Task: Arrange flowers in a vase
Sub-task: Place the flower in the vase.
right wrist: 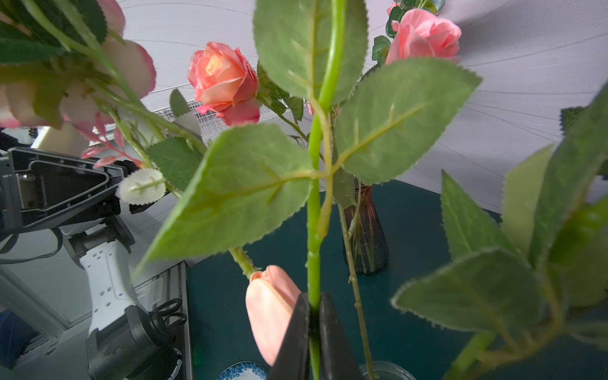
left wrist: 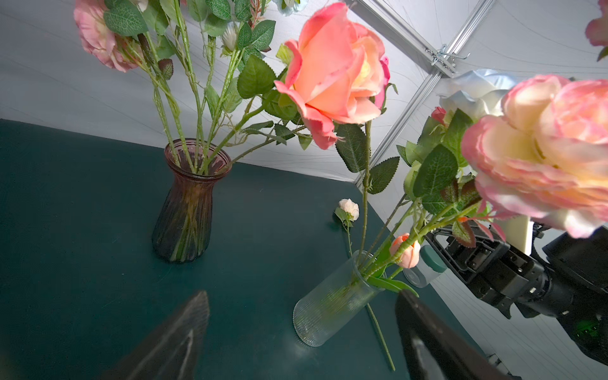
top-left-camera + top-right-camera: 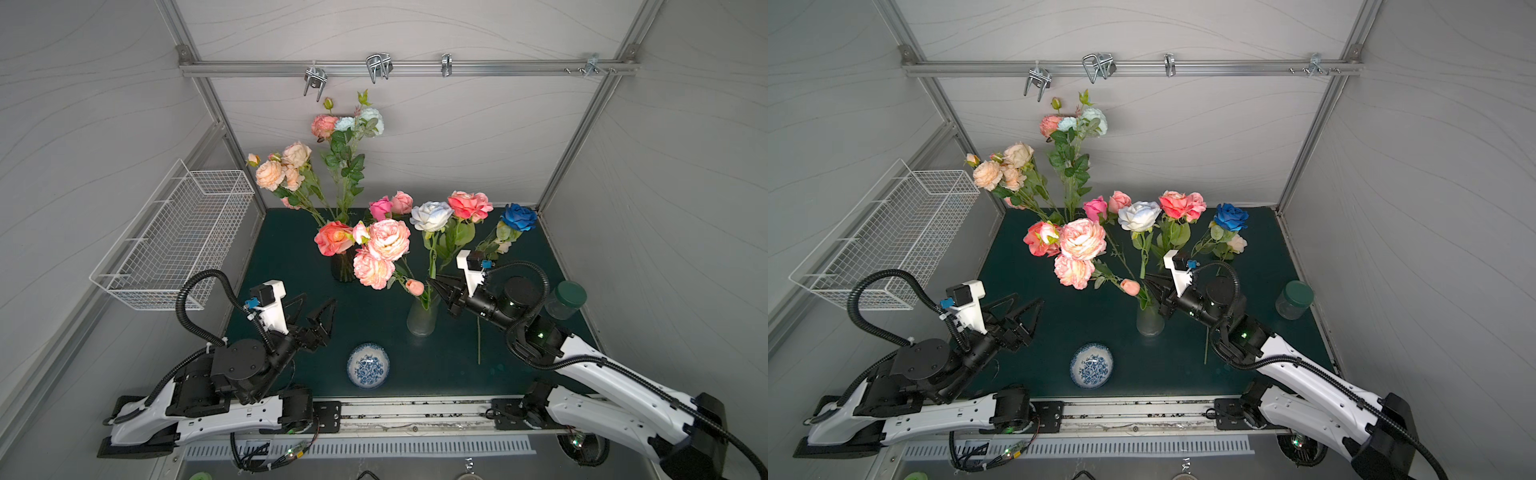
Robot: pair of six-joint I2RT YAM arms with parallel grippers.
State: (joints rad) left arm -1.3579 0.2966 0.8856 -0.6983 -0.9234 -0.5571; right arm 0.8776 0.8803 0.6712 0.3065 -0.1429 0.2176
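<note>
Step in hand, as judged: a stem is being seated in the clear ribbed vase [image 3: 423, 319] near mid-mat. R gripper [image 1: 314, 301] is seen pinched tight on a bright green stem [image 1: 314, 214] just above the vase mouth. In a top view that stem appears to run up to the white rose [image 3: 431, 216], tho head & grip are not shown together close up. Whether the stem's foot is inside the rim cannot be told. L gripper [image 3: 319, 301] is spread wide, w/ nothing in it, over the mat [image 3: 374, 316] near the dark purple vase [image 2: 189, 204]. Other roses are stood in both vases. A small cream rose [image 3: 518, 217] is seen outside them, beyond the R arm, its thin stem end apparently resting on the mat. Next move prob. calls for the stem to be lowered fully, then let go gently & the jaws backed out w/o leaves being snagged or the tall, narrow vase being tipped.
</note>
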